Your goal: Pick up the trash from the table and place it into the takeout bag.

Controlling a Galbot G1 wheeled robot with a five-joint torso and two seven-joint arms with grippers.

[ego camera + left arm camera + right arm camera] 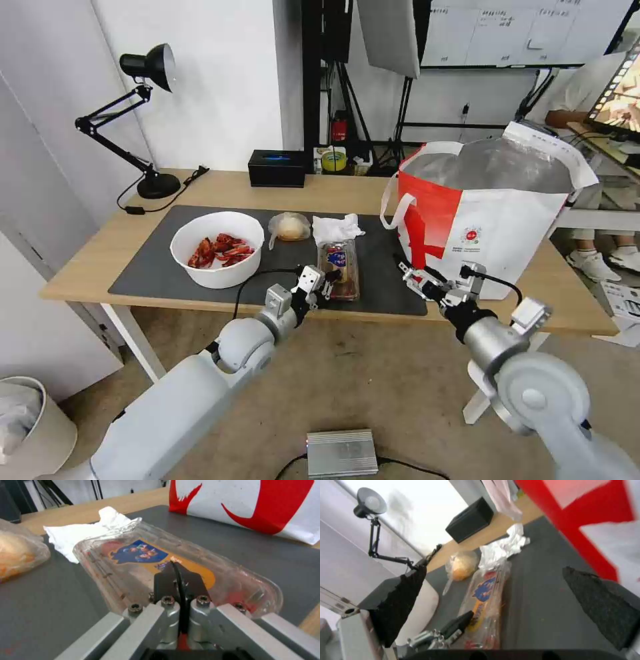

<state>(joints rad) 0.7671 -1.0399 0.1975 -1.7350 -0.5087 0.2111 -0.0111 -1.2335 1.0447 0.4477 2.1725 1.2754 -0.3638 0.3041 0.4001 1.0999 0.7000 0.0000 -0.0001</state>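
Observation:
On the table (200,187) lies the trash: a white bowl (220,275) of red crayfish shells (223,250), a bagged bun (290,227), a crumpled tissue (337,227) and a clear plastic box (340,263). My left gripper (327,283) is shut at the box's near end, its fingertips (170,573) low over the box lid (133,555); I see nothing pinched between them. My right gripper (415,275) hangs open over the mat's front right corner, just in front of the takeout bag (493,213), its wide-spread fingers (403,605) framing the box (486,592).
A dark grey mat (147,267) covers the table's middle. A black tissue box (277,168) and a desk lamp (143,120) stand at the back. The takeout bag's mouth is open, foil lining showing. A silver box (341,453) lies on the floor.

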